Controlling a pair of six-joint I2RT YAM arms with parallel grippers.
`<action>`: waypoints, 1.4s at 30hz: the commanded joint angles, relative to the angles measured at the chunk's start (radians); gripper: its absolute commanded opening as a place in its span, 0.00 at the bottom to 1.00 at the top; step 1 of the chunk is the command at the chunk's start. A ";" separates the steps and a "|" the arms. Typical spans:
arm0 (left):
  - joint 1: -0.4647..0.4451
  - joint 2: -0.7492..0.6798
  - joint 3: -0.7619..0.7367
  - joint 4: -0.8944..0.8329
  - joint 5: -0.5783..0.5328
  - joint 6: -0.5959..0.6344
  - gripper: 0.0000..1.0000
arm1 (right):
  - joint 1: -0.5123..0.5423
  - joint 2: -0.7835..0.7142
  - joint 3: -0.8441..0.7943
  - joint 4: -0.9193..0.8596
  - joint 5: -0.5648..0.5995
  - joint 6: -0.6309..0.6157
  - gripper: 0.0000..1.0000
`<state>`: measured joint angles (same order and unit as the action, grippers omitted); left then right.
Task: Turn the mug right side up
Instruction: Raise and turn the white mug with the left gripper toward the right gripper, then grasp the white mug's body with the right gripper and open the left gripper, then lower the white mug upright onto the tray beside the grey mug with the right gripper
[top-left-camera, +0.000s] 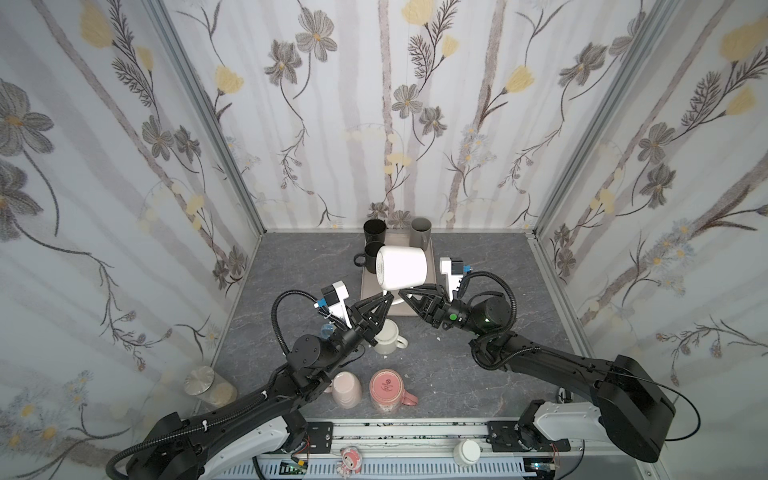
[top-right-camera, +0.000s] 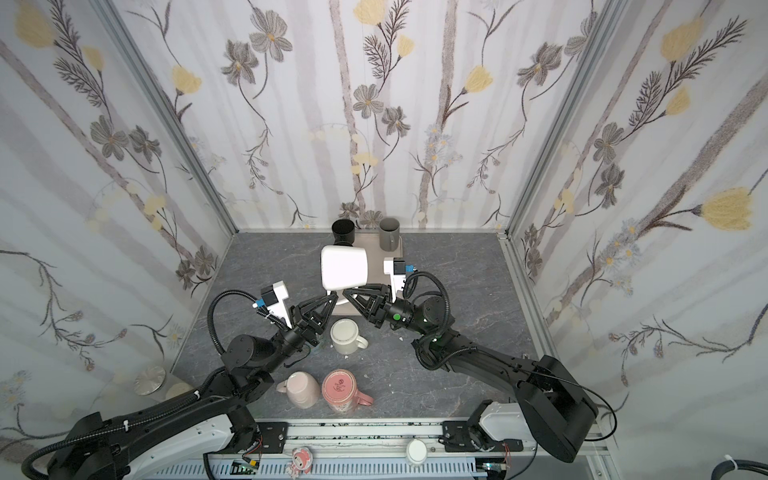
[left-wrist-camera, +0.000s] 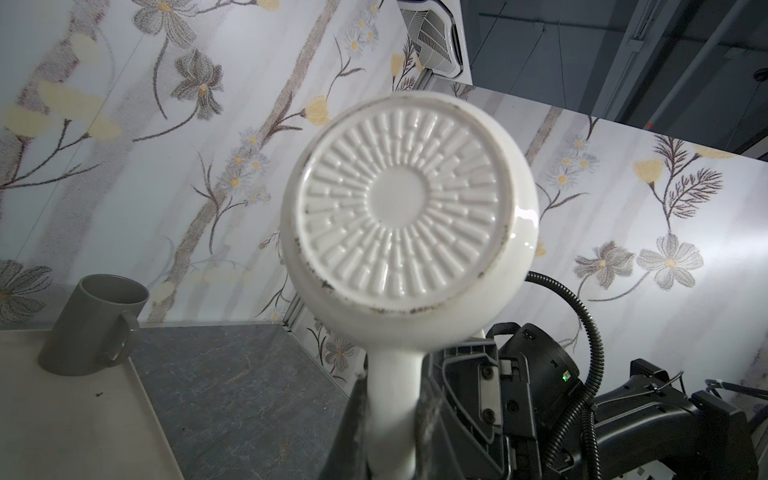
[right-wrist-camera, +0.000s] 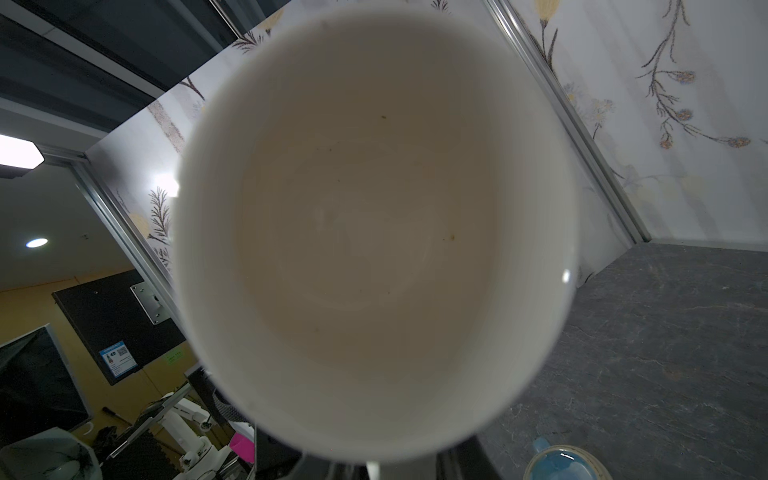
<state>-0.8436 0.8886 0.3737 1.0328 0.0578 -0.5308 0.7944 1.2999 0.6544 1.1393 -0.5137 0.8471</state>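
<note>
White mug held in the air on its side, judged about halfway to upright.

At the centre of both top views the mug (top-left-camera: 402, 268) (top-right-camera: 344, 268) hangs over the tray (top-left-camera: 368, 286), neither upright nor set down yet. The left gripper (top-left-camera: 389, 296) pinches its handle (left-wrist-camera: 390, 407). The right gripper (top-left-camera: 404, 295) is beside it, and its grip cannot be told. Only the left wrist view shows the ribbed base (left-wrist-camera: 397, 203). Only the right wrist view shows the empty inside.

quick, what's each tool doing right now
Left tool: closed on the handle of the white mug.
Right tool: tips at the mug, close to the left tool; open or closed cannot be told.
</note>
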 joint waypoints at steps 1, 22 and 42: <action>0.000 -0.005 0.013 0.052 -0.020 -0.008 0.00 | 0.005 -0.006 0.008 0.084 -0.016 0.010 0.09; 0.000 -0.148 -0.014 -0.204 -0.198 -0.036 1.00 | -0.097 -0.155 0.091 -0.652 0.203 -0.277 0.00; 0.001 -0.315 -0.036 -0.395 -0.283 -0.020 1.00 | -0.212 0.489 0.746 -1.455 0.855 -0.820 0.00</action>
<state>-0.8433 0.5816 0.3420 0.6392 -0.2096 -0.5491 0.5930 1.7496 1.3548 -0.3424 0.2600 0.0956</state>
